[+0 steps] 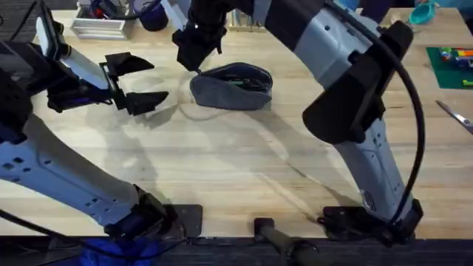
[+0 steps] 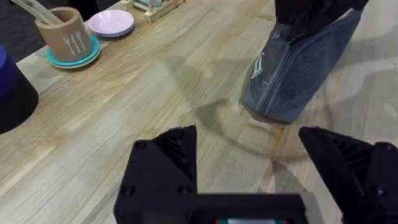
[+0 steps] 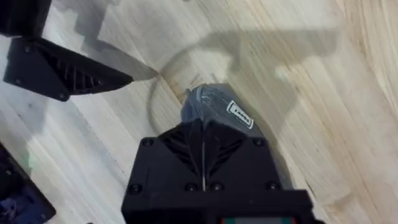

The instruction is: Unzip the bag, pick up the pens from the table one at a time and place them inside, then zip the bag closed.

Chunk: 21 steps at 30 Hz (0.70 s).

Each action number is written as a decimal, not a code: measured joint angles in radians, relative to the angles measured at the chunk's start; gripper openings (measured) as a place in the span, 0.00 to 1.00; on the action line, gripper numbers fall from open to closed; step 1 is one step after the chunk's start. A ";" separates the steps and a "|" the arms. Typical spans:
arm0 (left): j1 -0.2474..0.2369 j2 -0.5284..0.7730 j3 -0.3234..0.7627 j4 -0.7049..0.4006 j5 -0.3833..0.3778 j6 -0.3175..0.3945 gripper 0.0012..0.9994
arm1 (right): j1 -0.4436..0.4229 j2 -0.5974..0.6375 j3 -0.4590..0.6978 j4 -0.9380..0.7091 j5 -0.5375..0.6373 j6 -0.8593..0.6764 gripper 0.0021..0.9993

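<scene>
blue-grey oblong fabric pouch (image 1: 233, 86) lies on the light wooden table (image 1: 236, 170), apparently part-unzipped with pens seemingly inside; zipping it closed likely remains. right gripper (image 3: 203, 144) is clenched at its end, probably on the pull; left gripper (image 1: 135, 83) waits nearby, fingers spread.

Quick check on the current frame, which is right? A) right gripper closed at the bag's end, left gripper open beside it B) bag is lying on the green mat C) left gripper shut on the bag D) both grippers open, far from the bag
A: the right gripper has its fingers together at the end of the bag, while the left gripper hovers open above the table beside it, holding nothing.
</scene>
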 joint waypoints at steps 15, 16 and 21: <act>0.000 0.000 0.000 -0.008 0.058 -0.020 0.99 | 0.000 0.000 0.005 -0.001 0.002 0.001 0.03; 0.000 0.000 0.000 -0.008 0.061 -0.022 0.99 | 0.000 0.000 0.005 -0.001 0.002 0.001 0.03; -0.009 0.000 0.000 -0.008 0.073 -0.022 0.99 | 0.000 0.000 0.005 -0.001 0.002 0.001 0.03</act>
